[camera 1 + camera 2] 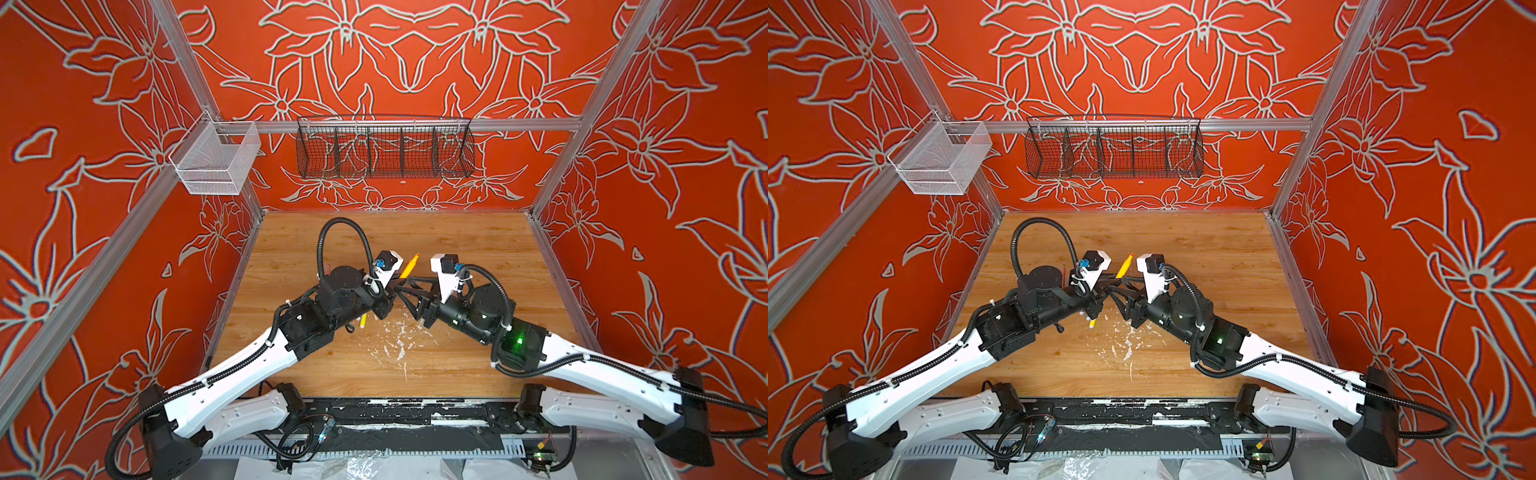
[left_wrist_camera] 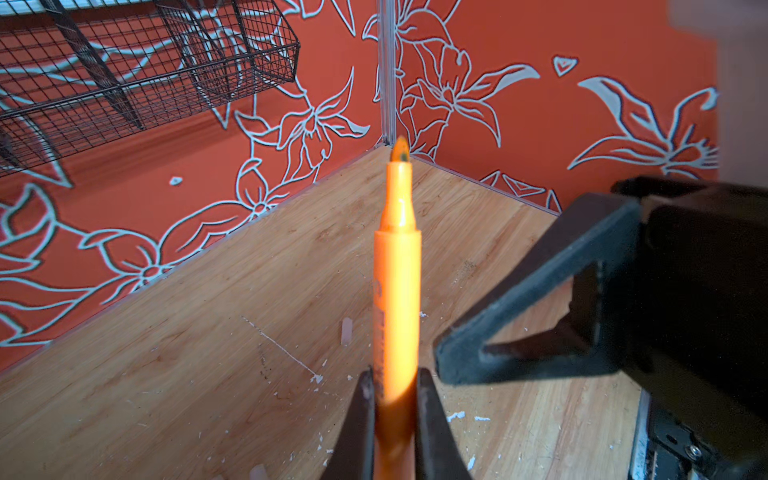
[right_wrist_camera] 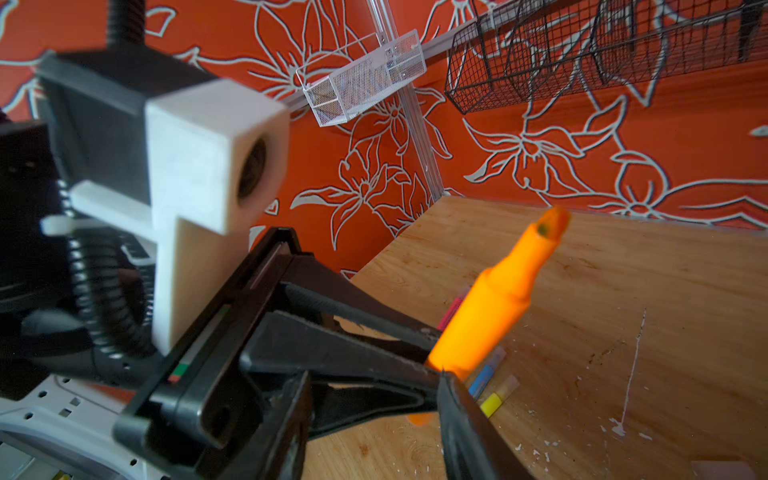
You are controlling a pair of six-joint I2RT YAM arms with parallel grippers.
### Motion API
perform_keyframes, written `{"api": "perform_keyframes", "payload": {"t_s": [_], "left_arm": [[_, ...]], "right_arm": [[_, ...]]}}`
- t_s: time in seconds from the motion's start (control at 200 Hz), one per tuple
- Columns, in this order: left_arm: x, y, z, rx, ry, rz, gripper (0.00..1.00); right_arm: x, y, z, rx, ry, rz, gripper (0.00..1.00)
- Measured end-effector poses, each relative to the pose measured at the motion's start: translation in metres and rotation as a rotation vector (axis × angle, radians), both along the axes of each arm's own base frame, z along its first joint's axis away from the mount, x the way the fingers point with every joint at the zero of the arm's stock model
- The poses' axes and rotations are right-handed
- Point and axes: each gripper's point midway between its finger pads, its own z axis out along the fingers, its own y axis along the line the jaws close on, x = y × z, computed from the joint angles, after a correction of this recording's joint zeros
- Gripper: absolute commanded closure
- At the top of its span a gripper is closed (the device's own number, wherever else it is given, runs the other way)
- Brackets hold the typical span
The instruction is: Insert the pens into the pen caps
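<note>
Left gripper (image 2: 392,380) pinching bare-tipped orange plastic marker pen (image 2: 397,266), tip toward far right corner of wooden desk (image 1: 469,245). Right gripper (image 1: 398,289) jaws apart, just beside pen.

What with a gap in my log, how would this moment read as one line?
left gripper: shut on orange pen, uncapped | right gripper: near pen, state unclear | pen cap: loose on table

bench (image 1: 457,257): light wood, white paint flecks (image 1: 400,347) scattered mid-way, nearer my side | back, facing me: black wire basket (image 1: 384,153) hanging from a metal rail (image 1: 523,124) | far left corner: white mesh basket (image 1: 216,164) | walls (image 1: 665,104): red with pale flowers
</note>
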Motion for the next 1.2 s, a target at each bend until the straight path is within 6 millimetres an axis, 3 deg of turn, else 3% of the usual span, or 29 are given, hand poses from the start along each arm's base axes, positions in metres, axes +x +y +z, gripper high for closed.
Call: {"api": "perform_keyframes", "payload": {"t_s": [0.145,0.28,0.465,0.776,0.896,1.131,1.201], "left_arm": [[-0.005,-0.005,0.000,0.001,-0.001,-0.042,1.00],[-0.011,-0.010,0.000,-0.006,0.006,-0.089,1.00],[-0.018,-0.015,0.000,-0.015,0.014,-0.136,1.00],[-0.029,-0.023,0.001,-0.026,0.023,-0.215,1.00],[-0.033,-0.025,0.001,-0.026,0.021,-0.238,1.00],[-0.036,-0.028,0.000,-0.021,0.019,-0.265,1.00],[-0.036,-0.029,-0.001,-0.017,0.020,-0.265,0.90]], "right_arm": [[-0.002,-0.026,0.018,0.069,-0.038,-0.070,0.51],[0.002,-0.036,0.023,0.085,-0.042,-0.120,0.52],[0.007,-0.039,0.019,0.077,-0.033,-0.153,0.52],[0.011,-0.034,0.009,0.066,-0.002,-0.158,0.63],[0.012,-0.035,0.009,0.073,0.005,-0.167,0.70],[0.011,-0.034,0.011,0.103,0.026,-0.163,0.92],[0.011,-0.034,0.010,0.107,0.030,-0.165,0.96]]}}
